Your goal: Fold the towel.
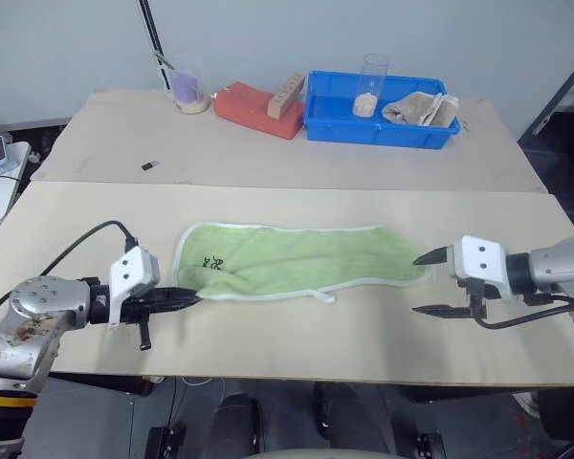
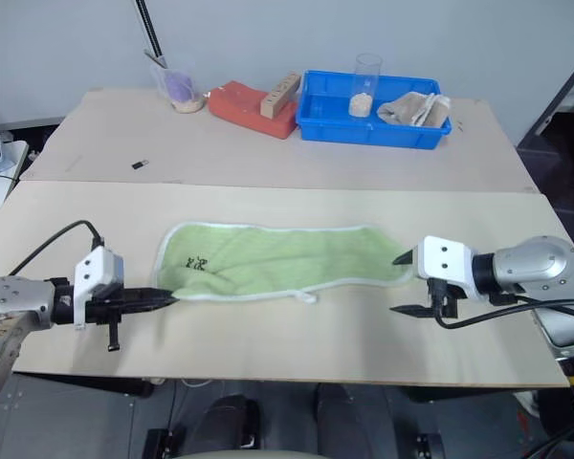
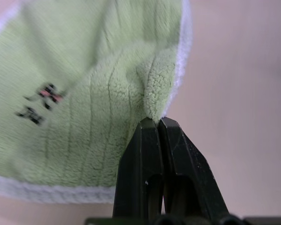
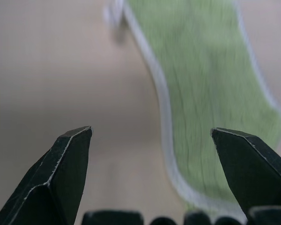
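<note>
the towel [image 1: 297, 260] is laid out lengthwise across the middle of the frame on the pale wooden surface [image 1: 268, 335], its dark printed mark [image 1: 213, 262] near the left end and a small white loop tag [image 1: 325, 297] at its lower edge. the left pincer [image 1: 187, 298] is seen at the lower left of the frame, its two black fingers [image 3: 150, 159] pressed together and clamped on the towel's lower left corner, where the white edging is bunched up at the tips. the right pincer [image 1: 430, 284] is held at the right of the frame, just beside the towel's right end, with its fingers [image 4: 65, 164] spread wide apart and nothing between them. along the top of the frame, on a second board, a blue tray [image 1: 335, 129] is set, with a clear cup [image 1: 369, 86] and a beige cloth [image 1: 421, 109] in it; to its left a red block [image 1: 253, 107] with a wooden piece [image 1: 286, 94] on it and a clear beaker [image 1: 188, 86] are placed. a small dark item [image 1: 148, 166] is seen further left.
</note>
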{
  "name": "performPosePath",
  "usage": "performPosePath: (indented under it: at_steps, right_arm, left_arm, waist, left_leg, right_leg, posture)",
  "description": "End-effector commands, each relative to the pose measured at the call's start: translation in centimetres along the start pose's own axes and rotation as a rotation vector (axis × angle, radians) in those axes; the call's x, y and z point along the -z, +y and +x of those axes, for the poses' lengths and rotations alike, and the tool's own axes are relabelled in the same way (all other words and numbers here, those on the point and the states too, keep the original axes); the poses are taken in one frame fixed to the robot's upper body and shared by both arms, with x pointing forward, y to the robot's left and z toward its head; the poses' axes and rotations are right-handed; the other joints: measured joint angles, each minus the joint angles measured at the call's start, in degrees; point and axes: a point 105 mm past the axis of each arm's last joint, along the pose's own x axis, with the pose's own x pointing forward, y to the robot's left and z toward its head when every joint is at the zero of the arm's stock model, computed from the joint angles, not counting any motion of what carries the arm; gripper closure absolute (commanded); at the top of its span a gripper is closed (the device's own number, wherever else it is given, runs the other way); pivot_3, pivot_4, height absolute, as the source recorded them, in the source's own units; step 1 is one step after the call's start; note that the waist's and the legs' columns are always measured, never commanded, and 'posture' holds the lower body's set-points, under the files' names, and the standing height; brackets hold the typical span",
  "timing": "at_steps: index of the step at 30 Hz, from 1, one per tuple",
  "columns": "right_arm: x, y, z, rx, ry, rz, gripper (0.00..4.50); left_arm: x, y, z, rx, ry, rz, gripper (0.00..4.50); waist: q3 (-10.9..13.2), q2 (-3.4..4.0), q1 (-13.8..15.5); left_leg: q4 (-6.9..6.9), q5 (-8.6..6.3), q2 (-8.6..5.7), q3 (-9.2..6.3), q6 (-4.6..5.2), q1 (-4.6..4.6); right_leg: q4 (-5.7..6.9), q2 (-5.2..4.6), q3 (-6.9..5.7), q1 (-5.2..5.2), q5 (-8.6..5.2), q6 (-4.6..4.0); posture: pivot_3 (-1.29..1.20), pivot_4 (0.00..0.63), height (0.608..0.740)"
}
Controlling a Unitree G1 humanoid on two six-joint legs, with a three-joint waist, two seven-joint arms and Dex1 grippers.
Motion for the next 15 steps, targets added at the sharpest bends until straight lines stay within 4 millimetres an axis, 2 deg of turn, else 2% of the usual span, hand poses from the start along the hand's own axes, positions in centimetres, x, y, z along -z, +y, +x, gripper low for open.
performPosePath:
  at_steps: [1,5,8,13,14,15]
  right_arm:
    - [0.6,-1.3,0.1,0.037,0.034,-0.091,0.0]
    - [1.8,-2.5,0.8,0.062,0.074,-0.119,0.0]
    - [2.4,-3.1,1.1,0.074,0.083,-0.121,0.77]
    - [2.5,-3.5,1.2,0.089,0.062,-0.115,2.48]
    - [2.5,-3.5,1.3,0.088,0.058,-0.113,2.98]
    - [2.4,-3.5,1.3,0.087,0.049,-0.111,3.19]
  left_arm:
    - [-1.6,0.4,-0.7,-0.018,-0.037,0.001,4.48]
    - [-1.7,0.6,-0.8,-0.033,-0.04,-0.009,4.48]
    - [-1.6,0.8,-0.8,-0.05,-0.042,-0.015,4.5]
    - [-1.3,1.1,-1.0,-0.065,-0.041,-0.031,4.5]
    - [-1.1,1.2,-1.1,-0.067,-0.039,-0.034,4.5]
    - [-1.1,1.3,-1.1,-0.069,-0.038,-0.038,4.5]
  waist:
    - [0.0,0.0,-0.2]
    - [0.0,-0.01,-0.5]
    - [0.0,-0.01,-0.4]
    - [0.0,-0.01,-0.4]
    - [0.0,-0.01,-0.4]
    - [0.0,-0.01,-0.4]
  left_leg:
    - [0.0,0.0,0.0,0.0,0.0,0.0]
    - [0.0,0.0,-0.01,0.0,0.0,0.01]
    - [0.0,0.0,-0.02,0.0,0.0,0.01]
    - [0.0,0.0,-0.03,0.0,0.0,-0.02]
    - [0.0,0.0,-0.03,-0.01,0.0,-0.02]
    - [0.0,0.0,-0.02,-0.01,0.0,-0.02]
  right_leg:
    - [0.0,0.01,0.0,0.0,0.0,0.0]
    - [0.02,0.01,0.01,0.01,0.02,0.02]
    - [0.03,0.01,0.01,0.02,0.02,0.02]
    - [0.01,0.01,0.02,0.02,0.03,0.04]
    - [0.01,0.01,0.03,0.02,0.03,0.04]
    - [0.01,0.01,0.02,0.02,0.03,0.04]
  posture:
    - [0.0,0.15,0.714]
    - [0.0,0.15,0.714]
    - [0.0,0.15,0.714]
    - [0.0,0.15,0.714]
    - [0.0,0.15,0.714]
    - [0.0,0.15,0.714]
